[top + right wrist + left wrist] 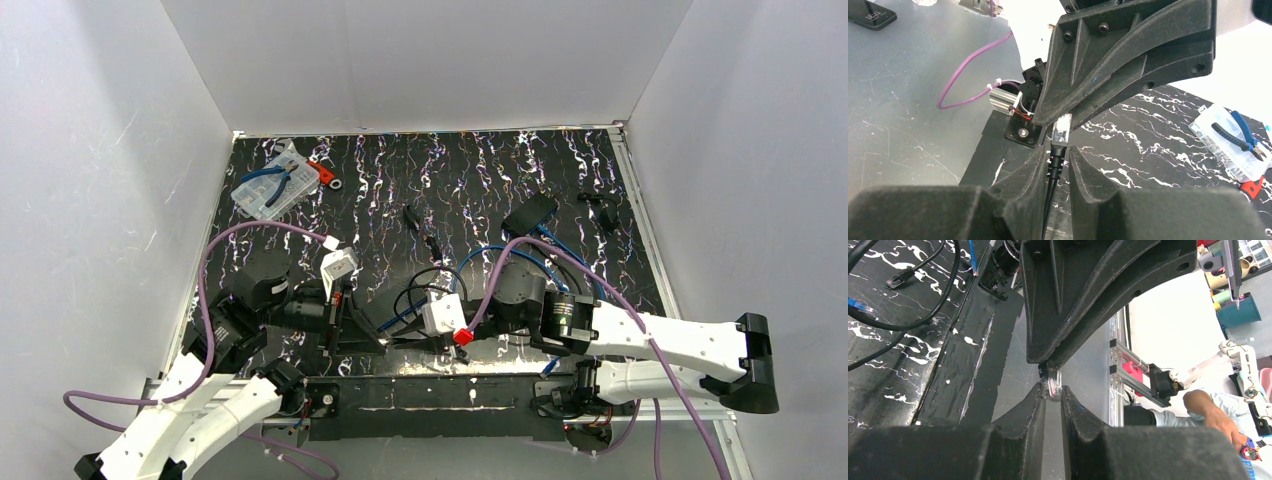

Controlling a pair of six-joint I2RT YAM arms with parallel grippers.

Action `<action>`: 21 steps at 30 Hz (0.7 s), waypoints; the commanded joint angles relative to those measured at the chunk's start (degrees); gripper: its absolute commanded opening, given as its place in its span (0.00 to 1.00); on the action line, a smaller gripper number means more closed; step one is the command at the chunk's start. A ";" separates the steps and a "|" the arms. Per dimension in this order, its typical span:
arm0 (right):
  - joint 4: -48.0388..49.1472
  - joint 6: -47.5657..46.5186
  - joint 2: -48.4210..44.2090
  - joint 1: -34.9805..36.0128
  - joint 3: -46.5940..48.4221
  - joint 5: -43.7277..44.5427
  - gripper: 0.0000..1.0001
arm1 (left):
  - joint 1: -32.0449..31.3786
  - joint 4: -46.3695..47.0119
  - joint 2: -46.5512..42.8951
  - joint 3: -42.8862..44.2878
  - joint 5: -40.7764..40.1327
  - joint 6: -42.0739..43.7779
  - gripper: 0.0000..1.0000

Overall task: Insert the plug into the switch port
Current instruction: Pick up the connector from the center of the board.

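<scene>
The plug (1062, 129) is a clear connector on a black boot and black cable. In the right wrist view it sticks out past my right gripper (1060, 150), whose fingers close on the boot. In the left wrist view my left gripper (1053, 392) pinches the clear plug (1053, 386) at its fingertips. In the top view the two grippers meet tip to tip near the table's front edge, left gripper (380, 347) and right gripper (452, 340). The black switch (530, 213) lies farther back on the right, with blue cables running to it.
A clear parts box with blue pliers (272, 187) and a red tool (322, 172) sit at the back left. Loose black and blue cables (430, 275) loop behind the grippers. Small black parts (600, 205) lie at the back right.
</scene>
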 commanded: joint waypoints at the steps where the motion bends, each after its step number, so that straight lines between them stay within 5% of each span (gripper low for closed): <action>1: 3.70 1.07 0.63 -0.18 2.06 -1.25 0.26 | -0.16 0.94 -0.80 0.25 1.63 1.04 0.00; 7: 3.67 1.28 1.48 -0.24 2.37 -1.69 0.22 | -0.18 0.94 -1.06 0.07 1.78 0.95 0.00; 11: 3.96 1.33 1.56 -0.27 2.38 -1.40 0.04 | -0.20 0.94 -1.13 0.00 1.66 0.86 0.00; 14: 4.21 1.50 1.49 -0.24 2.41 -0.49 0.01 | -0.19 0.82 -1.10 -0.19 0.26 0.87 0.00; 21: 0.33 0.56 0.02 -0.28 2.41 5.27 0.01 | -0.19 0.12 -2.19 0.64 -5.72 0.99 0.38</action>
